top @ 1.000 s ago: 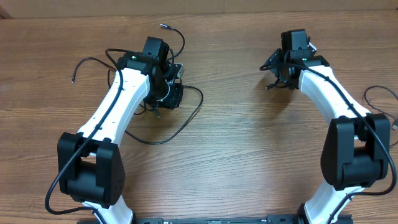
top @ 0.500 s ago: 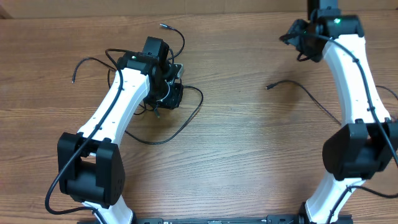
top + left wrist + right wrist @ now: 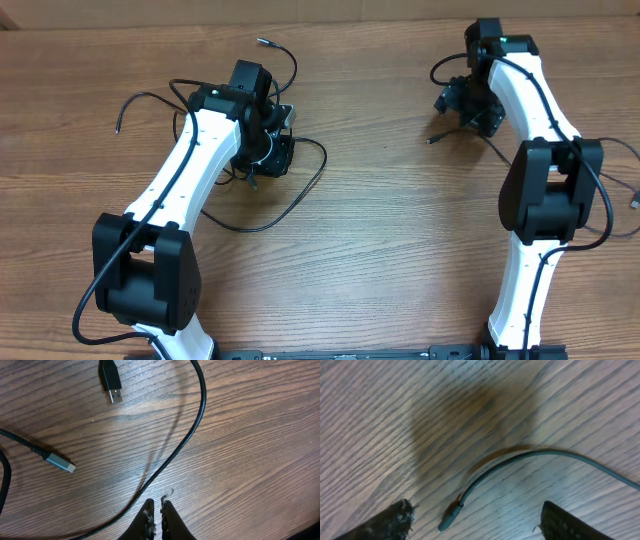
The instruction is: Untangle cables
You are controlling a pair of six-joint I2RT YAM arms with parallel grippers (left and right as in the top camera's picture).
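Note:
Several thin black cables (image 3: 305, 190) lie tangled on the wooden table under my left arm, with loose plug ends at the far side (image 3: 262, 42) and the left (image 3: 118, 128). My left gripper (image 3: 272, 152) is low over this tangle. In the left wrist view it (image 3: 156, 506) is shut and empty; one cable (image 3: 192, 435) curves past just left of the fingertips, beyond it a USB plug (image 3: 112, 382) and a grey plug (image 3: 60, 462). My right gripper (image 3: 462, 108) is open above a separate cable's end (image 3: 432, 139); that plug (image 3: 449, 521) lies between the spread fingers (image 3: 395, 520).
The separate cable (image 3: 555, 454) runs right, under my right arm. Another thin black cord (image 3: 612, 190) lies by the table's right edge. The table's far edge (image 3: 350, 22) is well beyond both grippers.
The right arm swung to the far edge, leaving the cable end lying on the table, then came back over it with jaws open. The left arm has not moved.

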